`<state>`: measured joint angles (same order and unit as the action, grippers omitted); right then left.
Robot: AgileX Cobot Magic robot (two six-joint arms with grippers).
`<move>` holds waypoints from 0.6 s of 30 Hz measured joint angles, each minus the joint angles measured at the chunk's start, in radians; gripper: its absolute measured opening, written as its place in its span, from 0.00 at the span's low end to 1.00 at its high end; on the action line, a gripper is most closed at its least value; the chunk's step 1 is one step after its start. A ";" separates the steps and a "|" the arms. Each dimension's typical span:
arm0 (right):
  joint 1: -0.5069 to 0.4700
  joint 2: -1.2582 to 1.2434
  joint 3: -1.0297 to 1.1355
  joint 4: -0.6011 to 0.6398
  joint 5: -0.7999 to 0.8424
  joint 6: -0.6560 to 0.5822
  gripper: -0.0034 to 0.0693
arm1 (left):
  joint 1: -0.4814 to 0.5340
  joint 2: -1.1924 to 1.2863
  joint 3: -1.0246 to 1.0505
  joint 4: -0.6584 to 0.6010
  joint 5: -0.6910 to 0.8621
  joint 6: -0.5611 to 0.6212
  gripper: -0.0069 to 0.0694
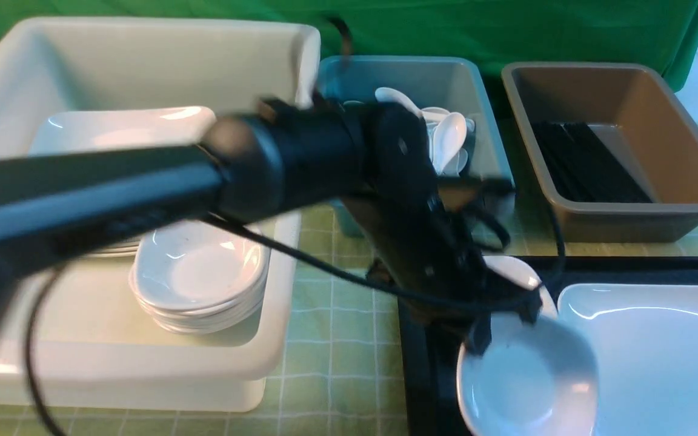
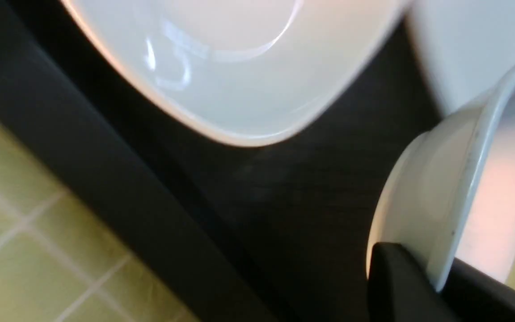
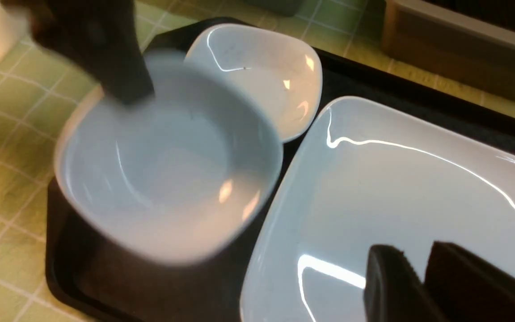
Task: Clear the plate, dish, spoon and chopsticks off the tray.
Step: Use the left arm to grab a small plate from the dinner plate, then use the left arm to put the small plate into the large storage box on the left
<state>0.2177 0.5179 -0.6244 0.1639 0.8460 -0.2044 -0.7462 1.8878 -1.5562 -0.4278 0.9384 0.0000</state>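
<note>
Robot's left end effector (image 1: 502,325) clamps the rim of a small white dish (image 1: 525,381) over the black tray (image 1: 422,363).
The dish, blurred, is at the tray's near left corner, just beside a second dish (image 1: 521,272) toward the far left corner. The large white plate (image 1: 652,357) fills the tray's right side. Above the plate, the right end effector (image 3: 423,277) hovers empty, fingers narrowly apart.

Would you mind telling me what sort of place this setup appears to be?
Probably a mock canteen dish-return station: a tray with a plate and dishes sits beside a white tub of stacked dishes, a blue tub of spoons and a brown tub of chopsticks.
</note>
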 joint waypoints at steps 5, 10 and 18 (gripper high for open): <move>0.000 0.000 0.000 0.000 0.000 0.000 0.22 | 0.158 -0.200 -0.017 0.020 0.038 -0.007 0.10; 0.000 0.000 0.000 0.000 0.000 0.000 0.22 | 0.431 -0.339 -0.019 0.087 0.218 -0.016 0.10; 0.000 0.000 0.000 0.000 -0.001 0.000 0.23 | 0.800 -0.397 0.043 0.102 0.269 0.000 0.10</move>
<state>0.2177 0.5179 -0.6244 0.1639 0.8455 -0.2044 0.0536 1.4910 -1.5133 -0.3253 1.2076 0.0000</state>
